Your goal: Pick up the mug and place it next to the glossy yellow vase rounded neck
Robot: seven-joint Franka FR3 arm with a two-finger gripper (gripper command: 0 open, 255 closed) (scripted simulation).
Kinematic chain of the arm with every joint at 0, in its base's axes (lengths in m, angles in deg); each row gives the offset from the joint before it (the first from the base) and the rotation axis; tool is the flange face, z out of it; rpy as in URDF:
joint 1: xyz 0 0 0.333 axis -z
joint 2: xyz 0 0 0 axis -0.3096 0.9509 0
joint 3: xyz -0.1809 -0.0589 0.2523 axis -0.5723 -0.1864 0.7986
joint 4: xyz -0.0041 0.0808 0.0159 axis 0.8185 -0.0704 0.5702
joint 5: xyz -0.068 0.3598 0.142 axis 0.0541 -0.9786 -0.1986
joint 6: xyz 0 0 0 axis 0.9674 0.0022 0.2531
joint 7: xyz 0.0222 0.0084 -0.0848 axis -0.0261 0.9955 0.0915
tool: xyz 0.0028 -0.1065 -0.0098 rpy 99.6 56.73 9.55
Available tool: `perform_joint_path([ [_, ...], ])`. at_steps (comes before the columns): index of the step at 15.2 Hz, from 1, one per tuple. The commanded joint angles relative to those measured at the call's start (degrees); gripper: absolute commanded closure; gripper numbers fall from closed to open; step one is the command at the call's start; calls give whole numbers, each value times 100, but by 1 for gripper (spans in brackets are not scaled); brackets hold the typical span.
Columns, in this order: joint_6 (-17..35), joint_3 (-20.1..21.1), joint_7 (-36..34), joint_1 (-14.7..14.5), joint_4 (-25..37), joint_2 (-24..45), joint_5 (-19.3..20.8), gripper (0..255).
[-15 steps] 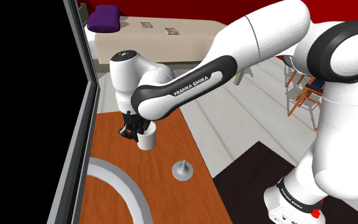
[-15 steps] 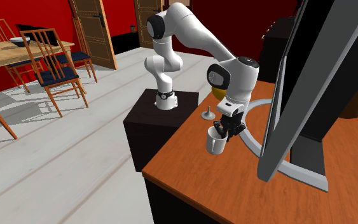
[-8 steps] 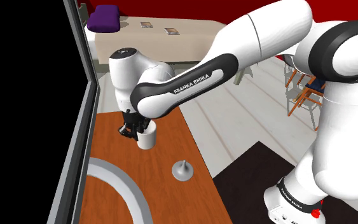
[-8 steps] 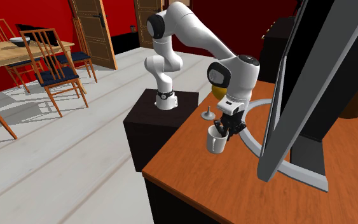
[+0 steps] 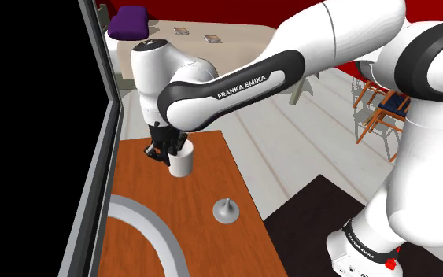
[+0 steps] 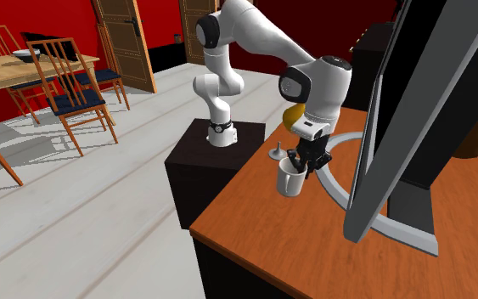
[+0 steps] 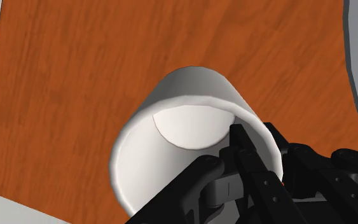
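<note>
White mug (image 5: 182, 164) clasped in black jaws, orange-brown tabletop (image 5: 145, 182) beneath, small grey object (image 5: 225, 211) nearby

Gripper (image 5: 170, 153) downward, clamped tight.

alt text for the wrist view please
A black pincer clasps the wall of a plain white cylindrical mug, seen from above its open mouth. Beneath lies an orange-brown wooden tabletop.

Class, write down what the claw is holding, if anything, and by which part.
The claw holds the white mug, pinched at its rim on one side of the wall.
</note>
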Motion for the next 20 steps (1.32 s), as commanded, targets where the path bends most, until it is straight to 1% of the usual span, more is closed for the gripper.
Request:
perform_joint_path([
  [1, -139, 16, 38, 10, 95, -54, -42, 255],
  [11, -818, 78, 171, 20, 606, -259, -197, 255],
  [20, -1476, 112, 254, -12, 1208, -332, -265, 255],
])
